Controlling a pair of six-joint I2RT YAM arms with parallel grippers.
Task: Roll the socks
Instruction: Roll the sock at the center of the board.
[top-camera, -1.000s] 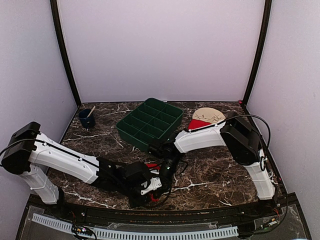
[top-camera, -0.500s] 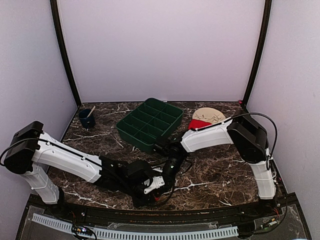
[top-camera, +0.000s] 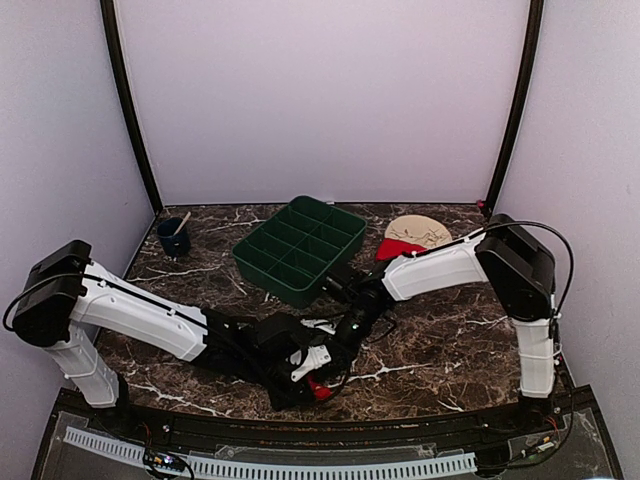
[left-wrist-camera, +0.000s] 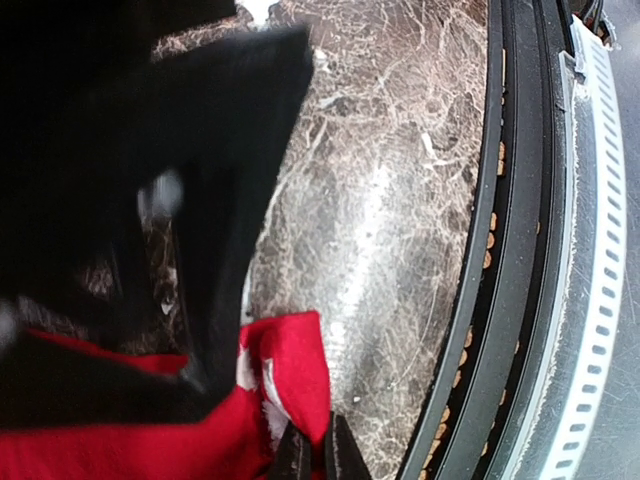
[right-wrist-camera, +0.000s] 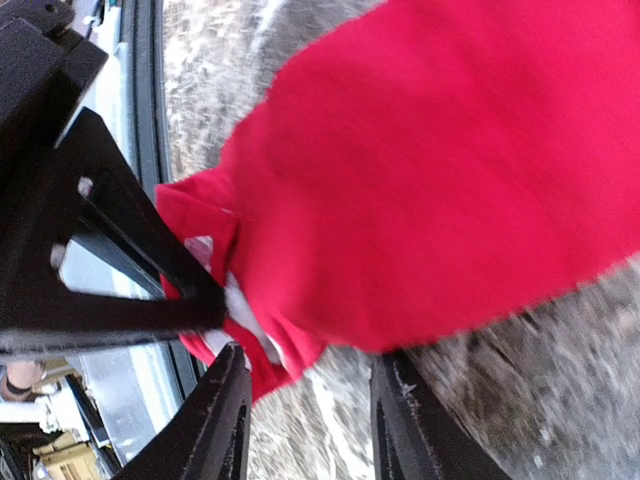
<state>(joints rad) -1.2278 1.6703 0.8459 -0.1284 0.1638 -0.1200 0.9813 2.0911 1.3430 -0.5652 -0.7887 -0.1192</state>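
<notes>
— What lies on the marble table (top-camera: 440, 340)?
— A red sock (right-wrist-camera: 450, 170) just beside the right fingers (right-wrist-camera: 215, 415). Well beyond them are a green tray (top-camera: 265, 280), a blue cup (top-camera: 174, 240) and a tan disc (top-camera: 425, 228).

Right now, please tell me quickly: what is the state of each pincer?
Left pincer: closed, pinching the edge of the red sock.
Right pincer: open, fingers apart, holding nothing.

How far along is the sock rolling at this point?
Done: nothing finished shows. In hand: left end effector pinches a bunched red sock; right end effector stands open just off it. Left: finishing that roll, plus the second red sock lying right of the green tray.
</notes>
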